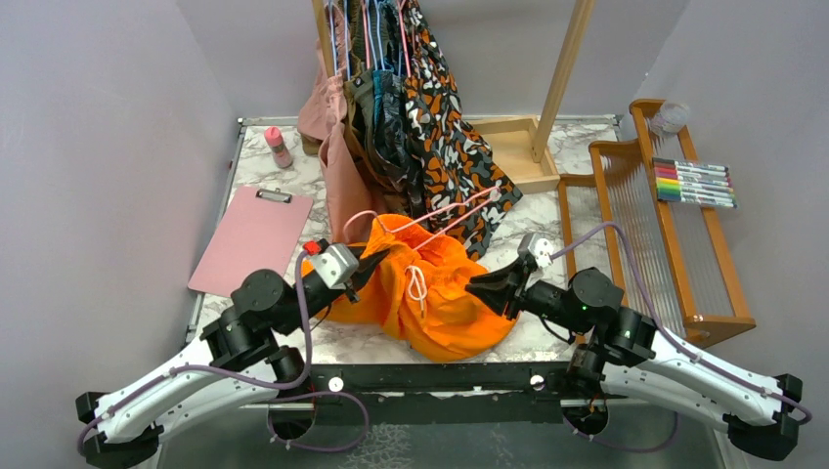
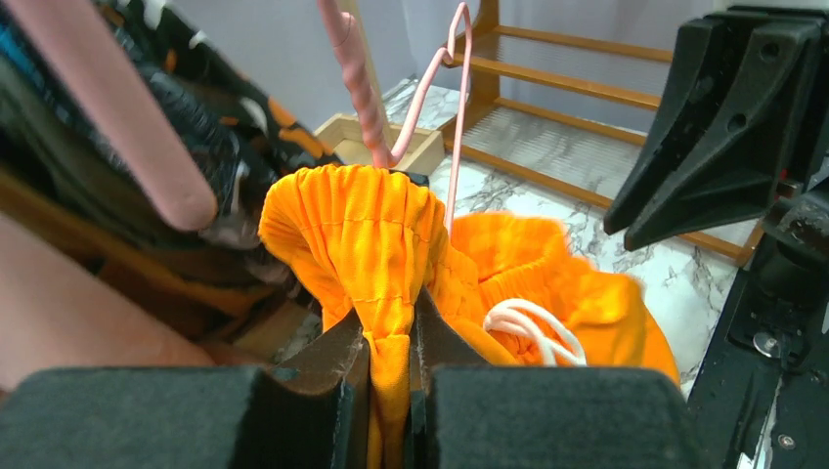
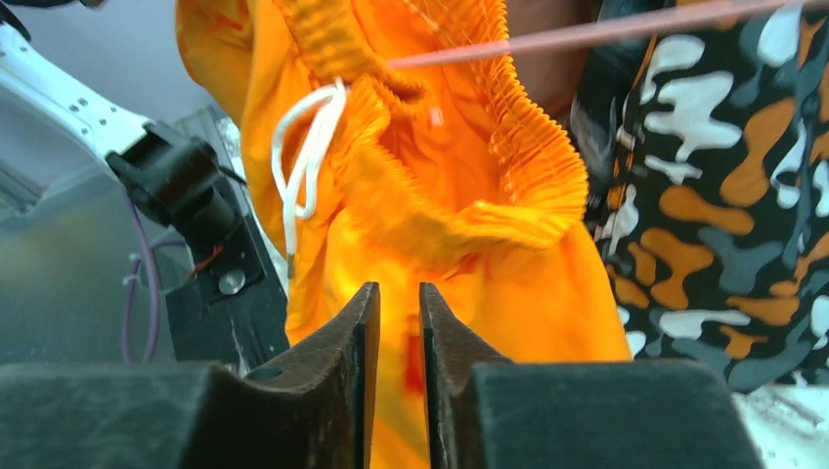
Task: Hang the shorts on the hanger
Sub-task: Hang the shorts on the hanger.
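Two grippers at the shorts [image 1: 440, 305], held up above the table [image 1: 587, 137] with the hanger [image 1: 445, 217] threaded through the waistband — left gripper [image 2: 391, 303] pinches a fabric fold, right gripper [image 3: 399, 293] stands barely parted, gripping nothing. The wooden rack [image 1: 728, 293] holds markers [image 1: 694, 183].

The top camera looks down from high behind the near edge of the white marble counter [image 1: 256, 168] toward its far edge. Each wrist camera sits close behind its own tool, the left tool [image 2: 389, 315] and the right tool [image 3: 399, 290], facing inward. All three views share the bright orange fabric shorts [image 1: 445, 308].
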Action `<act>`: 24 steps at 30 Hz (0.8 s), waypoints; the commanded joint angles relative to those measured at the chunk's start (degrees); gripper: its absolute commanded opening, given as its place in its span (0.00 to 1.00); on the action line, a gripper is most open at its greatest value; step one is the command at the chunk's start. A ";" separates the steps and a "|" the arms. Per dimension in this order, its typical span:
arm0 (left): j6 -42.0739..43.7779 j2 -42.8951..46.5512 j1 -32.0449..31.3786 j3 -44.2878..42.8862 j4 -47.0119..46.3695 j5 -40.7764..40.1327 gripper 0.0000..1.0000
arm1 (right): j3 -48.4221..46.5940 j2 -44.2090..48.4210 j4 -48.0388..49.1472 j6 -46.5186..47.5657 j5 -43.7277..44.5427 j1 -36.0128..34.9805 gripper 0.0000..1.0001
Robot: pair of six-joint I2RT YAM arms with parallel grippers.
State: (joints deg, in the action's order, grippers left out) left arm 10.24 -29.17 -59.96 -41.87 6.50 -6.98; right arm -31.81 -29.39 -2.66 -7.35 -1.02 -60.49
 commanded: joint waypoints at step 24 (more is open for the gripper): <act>-9.77 14.98 0.20 5.41 1.50 7.32 0.00 | -6.29 -17.10 3.72 -35.09 14.04 0.98 0.65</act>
State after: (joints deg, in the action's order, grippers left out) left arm 2.09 -17.26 -59.96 -34.50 9.78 -6.22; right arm -34.72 -43.64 -3.22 -35.59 13.80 -60.38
